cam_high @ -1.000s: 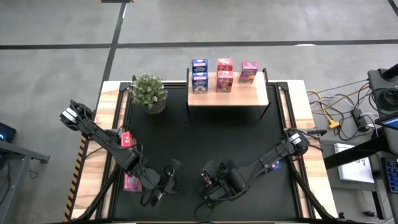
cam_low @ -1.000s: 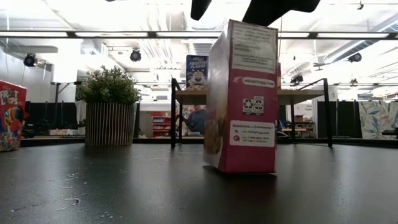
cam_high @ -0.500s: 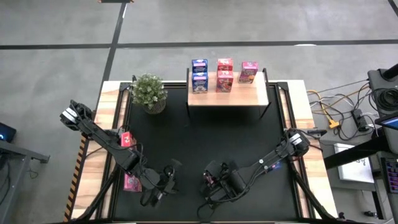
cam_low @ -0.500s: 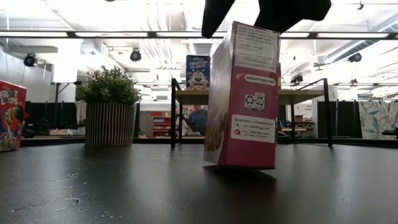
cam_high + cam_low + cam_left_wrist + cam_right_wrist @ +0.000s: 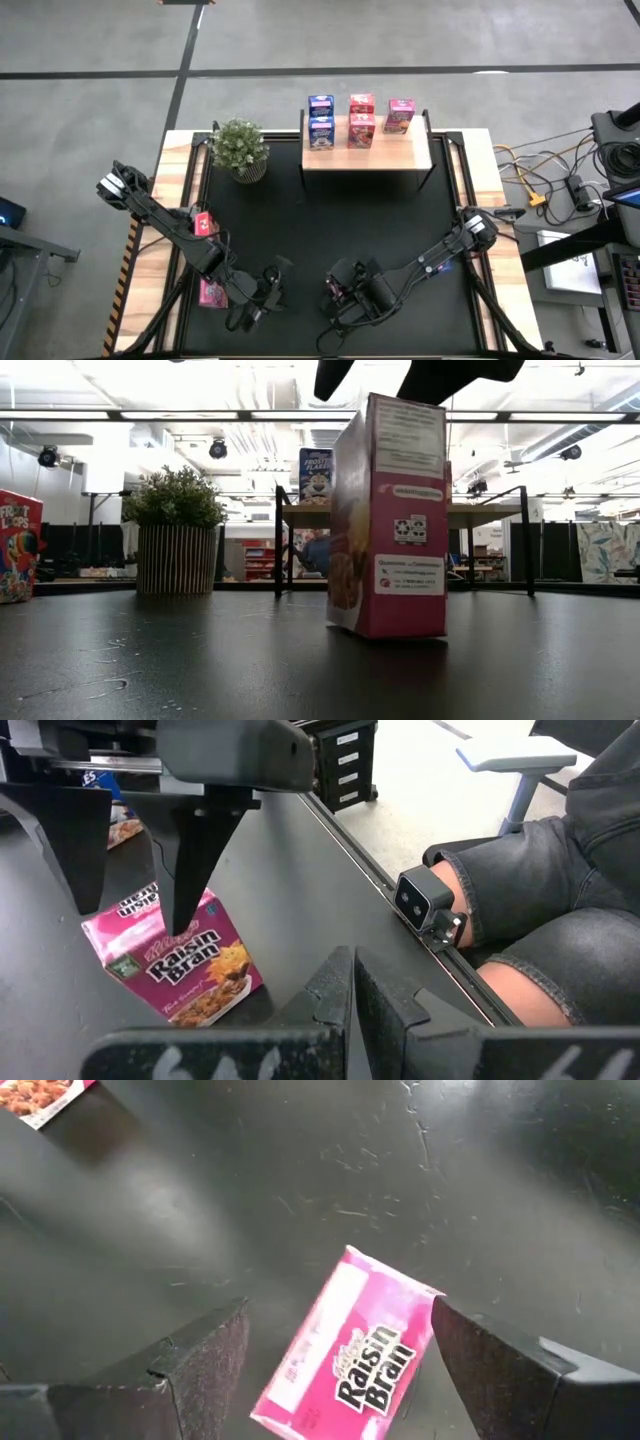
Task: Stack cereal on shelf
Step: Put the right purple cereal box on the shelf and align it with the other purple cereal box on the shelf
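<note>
A pink Raisin Bran cereal box point(image 5: 390, 520) stands upright on the black tabletop near its front edge. It also shows in the left wrist view point(image 5: 175, 955) and the right wrist view point(image 5: 350, 1350). My right gripper point(image 5: 335, 1315) hangs open just above it, pointing down, one finger on each side of the box's top. My left gripper point(image 5: 350, 990) is shut and holds nothing, a little to the left of the box point(image 5: 262, 295). The shelf point(image 5: 400, 155) at the far edge carries several cereal boxes point(image 5: 362, 120) standing upright. My right gripper's fingers point(image 5: 190, 870) stand at the top end point(image 5: 405, 405) of the pink box, coming from above. I cannot tell whether either finger touches it. The box rests on its bottom end on the table.
A potted plant point(image 5: 240, 148) stands at the far left. Two more cereal boxes point(image 5: 206, 223) point(image 5: 213, 293) lie by the table's left edge, under my left arm. A Froot Loops box point(image 5: 18, 545) stands at the left. A seated person's legs point(image 5: 540, 910) are beyond the near edge.
Half a second ago my right gripper had dipped onto the pink box's top and the box leaned over, one bottom edge off the table. Now the gripper is slightly higher again and the box stands flat and upright.
</note>
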`<state>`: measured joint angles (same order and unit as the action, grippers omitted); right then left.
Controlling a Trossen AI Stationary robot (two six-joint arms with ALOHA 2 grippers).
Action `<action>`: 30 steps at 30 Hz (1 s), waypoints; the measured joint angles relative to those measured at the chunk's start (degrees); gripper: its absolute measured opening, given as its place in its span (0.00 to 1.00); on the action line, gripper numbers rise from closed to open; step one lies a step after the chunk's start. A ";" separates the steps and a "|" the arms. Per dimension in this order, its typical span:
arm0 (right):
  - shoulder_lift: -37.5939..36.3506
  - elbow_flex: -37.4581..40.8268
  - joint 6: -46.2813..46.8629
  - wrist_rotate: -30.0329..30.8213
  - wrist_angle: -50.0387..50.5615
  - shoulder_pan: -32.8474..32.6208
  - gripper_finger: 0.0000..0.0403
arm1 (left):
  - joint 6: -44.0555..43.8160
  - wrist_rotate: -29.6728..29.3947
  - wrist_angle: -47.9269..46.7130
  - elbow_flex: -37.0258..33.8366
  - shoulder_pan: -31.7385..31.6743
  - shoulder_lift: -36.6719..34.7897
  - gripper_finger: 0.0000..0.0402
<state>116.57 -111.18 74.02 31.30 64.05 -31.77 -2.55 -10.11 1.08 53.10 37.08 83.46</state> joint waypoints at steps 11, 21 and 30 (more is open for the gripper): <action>0.00 0.94 0.67 0.23 0.23 0.02 0.75 | 0.00 0.00 -0.02 0.00 0.00 0.02 0.00; 0.00 2.19 2.64 0.26 -1.43 -0.42 0.75 | 0.00 0.02 -0.04 0.00 0.00 0.02 0.00; 2.89 2.47 2.44 0.19 -1.81 -0.48 0.75 | 0.00 0.02 -0.04 0.00 0.00 0.02 0.00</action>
<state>119.46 -108.71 76.46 31.48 62.24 -32.25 -2.55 -10.09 1.04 53.10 37.08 83.48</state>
